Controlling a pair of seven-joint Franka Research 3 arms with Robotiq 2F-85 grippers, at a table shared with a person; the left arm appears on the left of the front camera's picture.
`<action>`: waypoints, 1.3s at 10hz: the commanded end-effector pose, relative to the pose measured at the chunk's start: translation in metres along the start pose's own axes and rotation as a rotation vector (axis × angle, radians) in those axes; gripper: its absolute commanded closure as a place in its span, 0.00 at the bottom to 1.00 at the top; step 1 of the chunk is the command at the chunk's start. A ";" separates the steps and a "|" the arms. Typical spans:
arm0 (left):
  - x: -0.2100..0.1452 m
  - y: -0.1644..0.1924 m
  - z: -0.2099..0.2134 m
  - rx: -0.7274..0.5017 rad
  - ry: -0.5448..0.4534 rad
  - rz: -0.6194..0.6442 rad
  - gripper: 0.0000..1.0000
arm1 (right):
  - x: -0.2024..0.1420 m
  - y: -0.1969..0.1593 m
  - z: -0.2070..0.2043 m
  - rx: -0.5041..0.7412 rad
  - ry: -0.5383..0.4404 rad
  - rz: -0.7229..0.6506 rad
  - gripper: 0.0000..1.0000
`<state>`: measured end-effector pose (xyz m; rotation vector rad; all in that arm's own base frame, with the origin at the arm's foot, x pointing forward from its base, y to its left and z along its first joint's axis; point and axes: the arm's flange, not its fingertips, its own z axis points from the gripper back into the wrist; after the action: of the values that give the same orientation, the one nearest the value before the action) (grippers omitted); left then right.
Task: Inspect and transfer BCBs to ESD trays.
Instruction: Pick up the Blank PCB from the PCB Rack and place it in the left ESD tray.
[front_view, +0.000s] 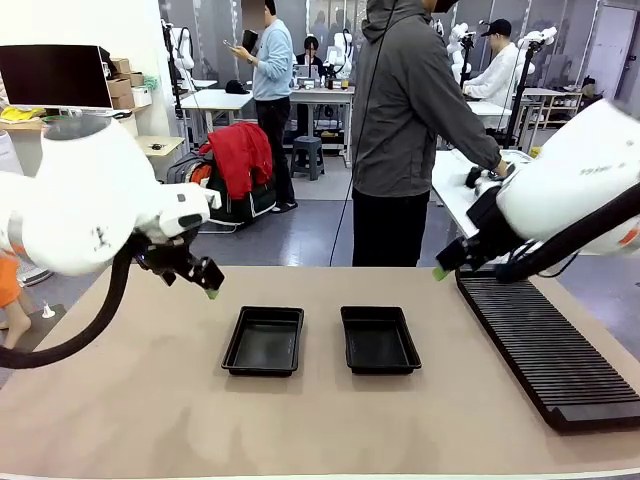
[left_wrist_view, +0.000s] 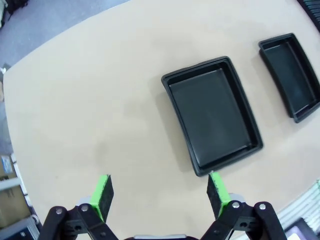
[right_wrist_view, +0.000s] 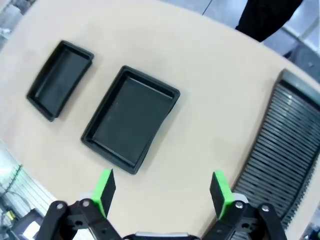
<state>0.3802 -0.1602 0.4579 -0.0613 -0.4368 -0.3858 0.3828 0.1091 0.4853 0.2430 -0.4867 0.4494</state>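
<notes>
left ESD tray (front_view: 264, 345), right ESD tray (front_view: 379, 342): shallow glossy black plastic, rounded corners, side by side on matte beige surface (front_view: 150, 400) | long ribbed black rack (front_view: 545, 345): right side | left hand (left_wrist_view: 160, 192), right hand (right_wrist_view: 162, 192): both spread wide, above surface | person (front_view: 405, 130): far edge

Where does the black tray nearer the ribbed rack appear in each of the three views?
Front view: the tray lies right of centre, left of the rack.
Left wrist view: the tray sits at the upper right, near the edge.
Right wrist view: the tray sits at centre, looking large.
Shared landmark: the second tray, empty, lies beside it in all three.
</notes>
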 end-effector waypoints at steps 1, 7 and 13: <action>0.011 0.005 0.030 -0.040 0.036 0.087 0.00 | 0.002 -0.016 0.033 0.043 0.021 -0.069 0.00; 0.031 0.031 0.113 0.010 0.115 0.229 0.00 | 0.008 -0.061 0.128 0.076 0.053 -0.260 0.00; 0.038 0.051 0.149 0.028 0.129 0.277 0.00 | -0.004 -0.103 0.196 0.084 -0.043 -0.413 0.00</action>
<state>0.3732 -0.1069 0.6087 -0.0777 -0.3167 -0.1421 0.3539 -0.0435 0.6357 0.3849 -0.4456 0.0935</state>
